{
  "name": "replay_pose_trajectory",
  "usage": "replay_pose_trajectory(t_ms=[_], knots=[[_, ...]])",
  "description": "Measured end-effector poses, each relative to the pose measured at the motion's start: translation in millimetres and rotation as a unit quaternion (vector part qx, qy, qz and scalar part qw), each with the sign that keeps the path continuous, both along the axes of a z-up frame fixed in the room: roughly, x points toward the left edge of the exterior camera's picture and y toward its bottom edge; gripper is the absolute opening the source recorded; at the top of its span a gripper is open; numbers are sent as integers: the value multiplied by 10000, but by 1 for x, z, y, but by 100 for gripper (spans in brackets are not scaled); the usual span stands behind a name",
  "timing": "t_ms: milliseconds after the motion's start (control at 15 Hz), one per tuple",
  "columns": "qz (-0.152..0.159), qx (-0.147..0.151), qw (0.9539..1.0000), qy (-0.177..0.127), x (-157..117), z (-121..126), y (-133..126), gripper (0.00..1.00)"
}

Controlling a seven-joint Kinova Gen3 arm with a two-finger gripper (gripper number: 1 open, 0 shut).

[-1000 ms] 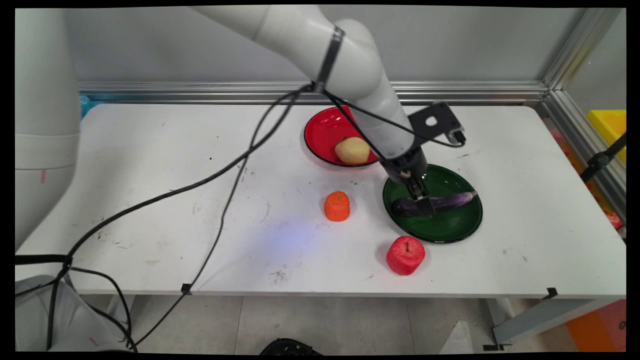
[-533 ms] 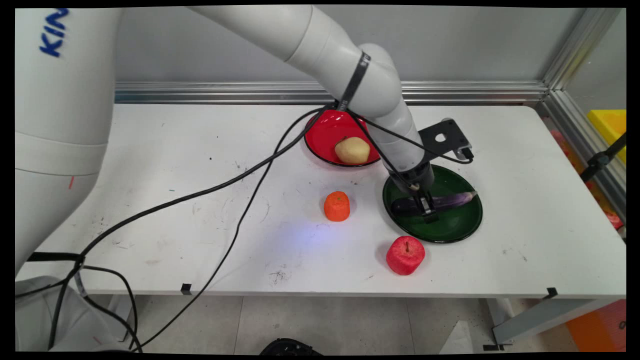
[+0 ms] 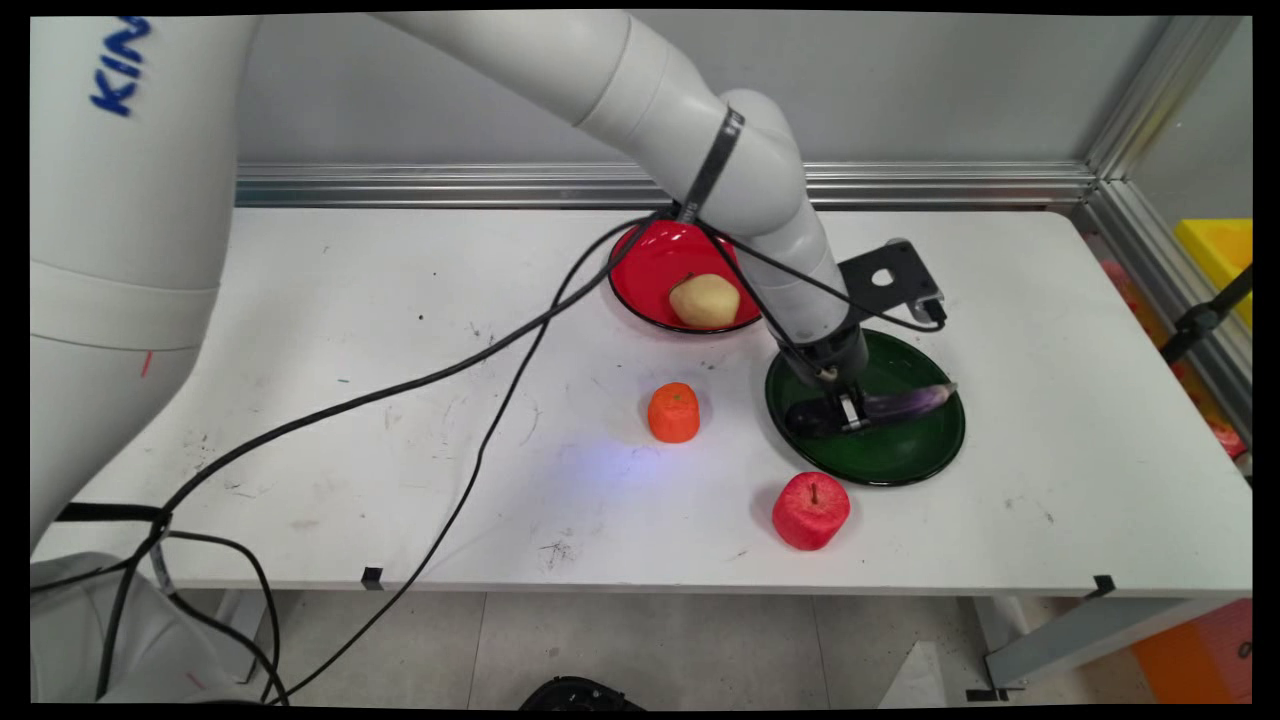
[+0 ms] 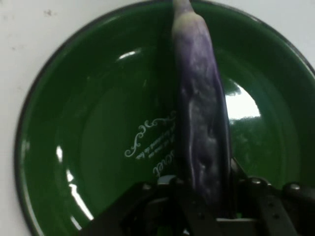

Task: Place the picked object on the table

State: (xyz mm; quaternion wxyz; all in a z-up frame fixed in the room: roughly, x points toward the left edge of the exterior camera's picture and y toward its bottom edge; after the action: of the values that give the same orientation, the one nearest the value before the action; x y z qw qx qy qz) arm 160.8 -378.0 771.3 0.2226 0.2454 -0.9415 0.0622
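Claw (image 3: 849,412) clamping slender purple eggplant (image 4: 202,113), glossy round green plate (image 3: 900,455) beneath

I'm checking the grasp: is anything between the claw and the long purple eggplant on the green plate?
Nothing visible is in the way. The claw is down on the long purple eggplant, closed around its darker end, over the round green enamel plate. The hand view shows the eggplant running straight out from between the claw's linkage.
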Motion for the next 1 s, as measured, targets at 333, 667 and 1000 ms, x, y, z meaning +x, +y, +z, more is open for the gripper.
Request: replay_pose_trajectory(t_ms=[333,667,1000], knots=[[-132,-167,9997,72,17,39,14,0],[-320,-286,9990,124,48,90,43,0],[-488,-206,9986,61,98,124,85,0]])
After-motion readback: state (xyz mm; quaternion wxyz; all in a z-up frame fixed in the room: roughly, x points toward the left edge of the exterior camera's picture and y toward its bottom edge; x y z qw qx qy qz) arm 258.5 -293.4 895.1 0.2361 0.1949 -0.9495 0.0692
